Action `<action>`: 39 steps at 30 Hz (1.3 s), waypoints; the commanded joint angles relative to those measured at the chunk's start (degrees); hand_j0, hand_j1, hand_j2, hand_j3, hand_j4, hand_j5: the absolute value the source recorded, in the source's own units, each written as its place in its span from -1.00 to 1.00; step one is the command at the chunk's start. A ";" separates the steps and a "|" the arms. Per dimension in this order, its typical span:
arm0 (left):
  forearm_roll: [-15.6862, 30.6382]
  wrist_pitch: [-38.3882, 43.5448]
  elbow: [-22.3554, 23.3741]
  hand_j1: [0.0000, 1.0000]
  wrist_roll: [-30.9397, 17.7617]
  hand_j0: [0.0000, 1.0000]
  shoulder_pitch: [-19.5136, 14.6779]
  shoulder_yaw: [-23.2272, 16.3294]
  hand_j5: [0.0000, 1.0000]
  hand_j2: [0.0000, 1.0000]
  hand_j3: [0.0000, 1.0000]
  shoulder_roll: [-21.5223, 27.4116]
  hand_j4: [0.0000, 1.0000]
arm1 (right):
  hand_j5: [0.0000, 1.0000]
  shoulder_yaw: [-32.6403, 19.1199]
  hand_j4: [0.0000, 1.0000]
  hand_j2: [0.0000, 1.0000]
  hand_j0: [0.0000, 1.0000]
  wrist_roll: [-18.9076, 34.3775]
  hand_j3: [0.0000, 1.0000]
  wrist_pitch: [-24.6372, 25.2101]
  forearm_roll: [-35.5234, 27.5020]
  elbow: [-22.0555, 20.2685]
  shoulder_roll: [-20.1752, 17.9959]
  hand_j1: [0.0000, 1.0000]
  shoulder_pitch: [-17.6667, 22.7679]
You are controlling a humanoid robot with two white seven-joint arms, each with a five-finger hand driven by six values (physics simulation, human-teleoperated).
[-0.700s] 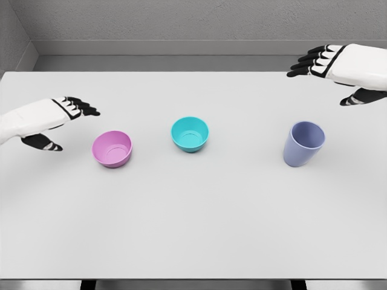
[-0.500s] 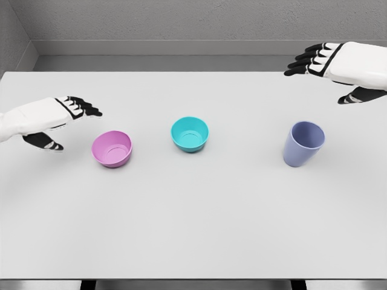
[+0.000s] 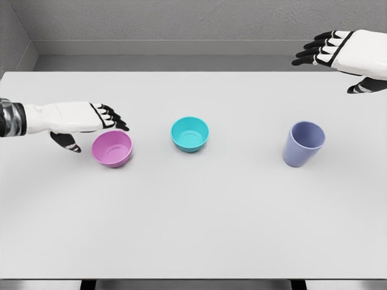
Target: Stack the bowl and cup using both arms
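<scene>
A pink bowl [image 3: 112,148] sits upright on the white table [image 3: 193,211], left of centre. My left hand [image 3: 91,127] hovers at its left rim, fingers spread above the rim and thumb down beside the wall, holding nothing. A teal bowl [image 3: 190,133] stands in the middle. A lavender cup [image 3: 303,143] stands upright to the right. My right hand [image 3: 338,57] floats open at the far right, well above and behind the cup.
A grey wall and ledge run behind the table's far edge. The table's front edge lies near the bottom of the head view.
My left hand has moved right and down to the pink bowl's rim. My right hand has drifted up and to the right, away from the cup. Bowls and cup have not moved.
</scene>
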 commanded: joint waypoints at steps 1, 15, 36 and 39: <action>0.14 0.11 0.12 1.00 -0.37 1.00 0.00 -0.80 1.00 1.00 1.00 -1.22 1.00 | 1.00 -0.02 1.00 1.00 1.00 -0.03 1.00 0.17 0.12 0.02 0.02 1.00 0.00; -0.48 0.11 0.47 1.00 -2.04 1.00 -0.09 -2.03 1.00 1.00 1.00 -2.63 1.00 | 1.00 2.79 1.00 1.00 1.00 -0.03 1.00 0.17 1.09 -0.42 -0.25 1.00 0.61; -1.80 0.11 1.87 1.00 -2.13 1.00 -0.09 -2.82 1.00 1.00 1.00 -4.21 1.00 | 1.00 4.03 1.00 1.00 1.00 -0.03 1.00 0.17 1.09 -5.34 -4.73 1.00 3.78; -2.76 0.11 2.58 1.00 -2.13 1.00 -0.09 -2.83 1.00 1.00 1.00 -4.83 1.00 | 1.00 3.94 1.00 1.00 1.00 -0.03 1.00 0.17 1.00 -5.34 -4.73 1.00 4.22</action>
